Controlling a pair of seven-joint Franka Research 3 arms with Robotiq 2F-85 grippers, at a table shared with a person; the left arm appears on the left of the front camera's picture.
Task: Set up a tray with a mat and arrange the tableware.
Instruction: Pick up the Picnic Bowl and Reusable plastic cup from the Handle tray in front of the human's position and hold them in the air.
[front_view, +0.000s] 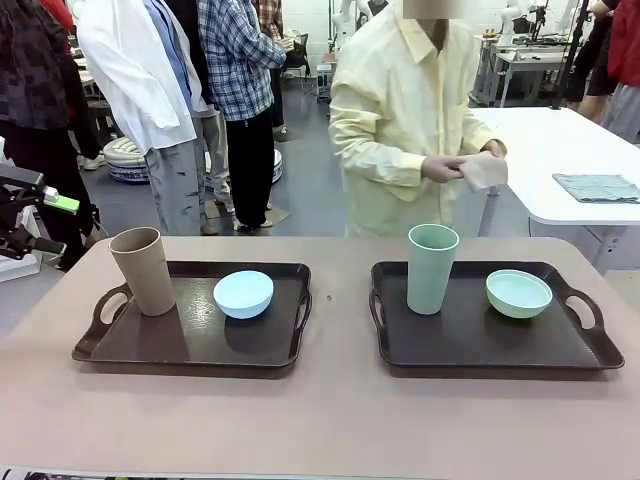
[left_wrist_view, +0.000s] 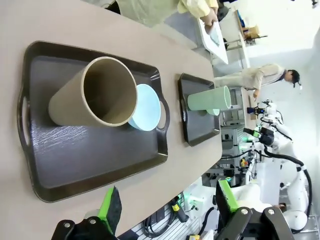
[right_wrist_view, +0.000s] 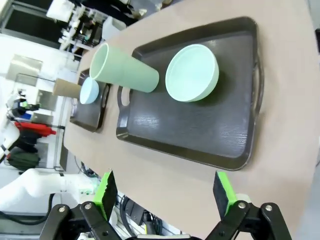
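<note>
Two dark brown trays lie side by side on the table. The left tray (front_view: 190, 345) carries a tan-brown tumbler (front_view: 140, 270) and a pale blue bowl (front_view: 243, 294). On the right tray (front_view: 490, 345) stand a pale green tumbler (front_view: 432, 268) and a pale green bowl (front_view: 518, 293). Across the table a person holds a pale folded mat (front_view: 486, 172) in both hands. My left gripper (left_wrist_view: 167, 205) hangs open out beyond the left tray's (left_wrist_view: 95, 165) left handle, also seen at the picture's left edge (front_view: 50, 222). My right gripper (right_wrist_view: 165, 195) is open, short of the right tray (right_wrist_view: 200, 135).
A white side table (front_view: 560, 150) at the far right bears a folded grey-green cloth (front_view: 598, 187). Other people stand farther back on the left. Bare tabletop (front_view: 330, 420) runs along the near edge and between the trays.
</note>
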